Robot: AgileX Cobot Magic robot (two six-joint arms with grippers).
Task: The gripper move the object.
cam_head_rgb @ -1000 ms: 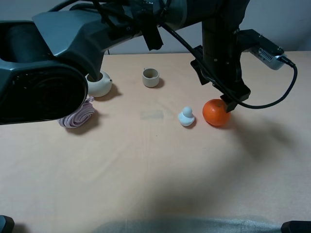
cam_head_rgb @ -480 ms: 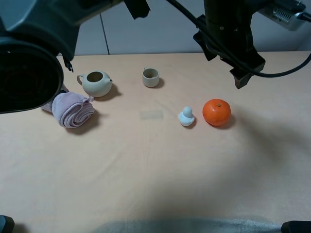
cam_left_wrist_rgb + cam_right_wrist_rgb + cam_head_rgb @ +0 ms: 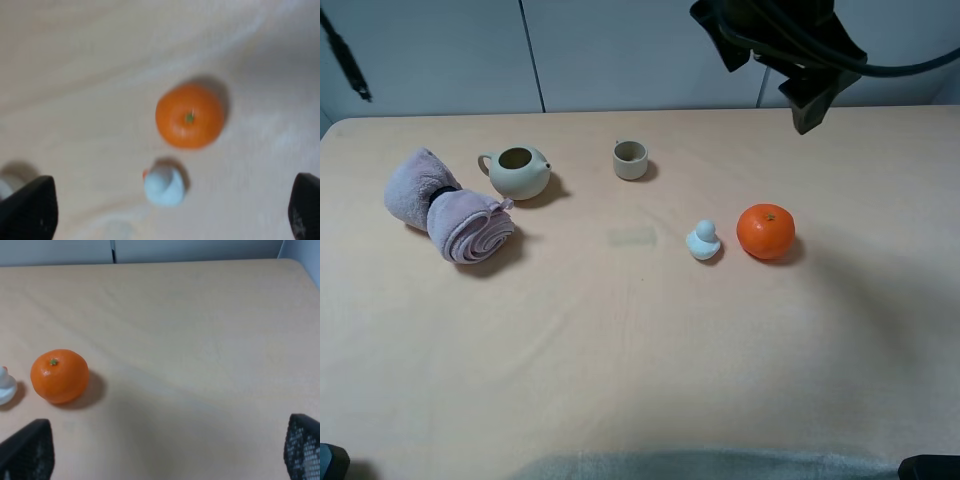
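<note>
The round orange fruit (image 3: pixel 766 231) with a green stem dimple sits on the tan table, right of middle. A small pale-blue duck (image 3: pixel 703 241) stands just left of it, apart from it. My left gripper (image 3: pixel 766 78) hangs high above the table's far edge, beyond the orange, open and empty. The left wrist view, blurred, looks down on the orange (image 3: pixel 189 116) and the duck (image 3: pixel 164 185) between the spread left gripper (image 3: pixel 165 209). The right gripper (image 3: pixel 164 447) is open and empty; its view shows the orange (image 3: pixel 59 376) far off to one side.
A pale teapot (image 3: pixel 517 172) and a rolled pink towel (image 3: pixel 448 206) lie at the left. A small cup (image 3: pixel 630 159) stands at the back middle. The table's far edge meets a grey wall.
The large dark arm has risen and pulled back from just over the orange to the top of the view. The teapot and towel now show fully. The orange has not moved.
</note>
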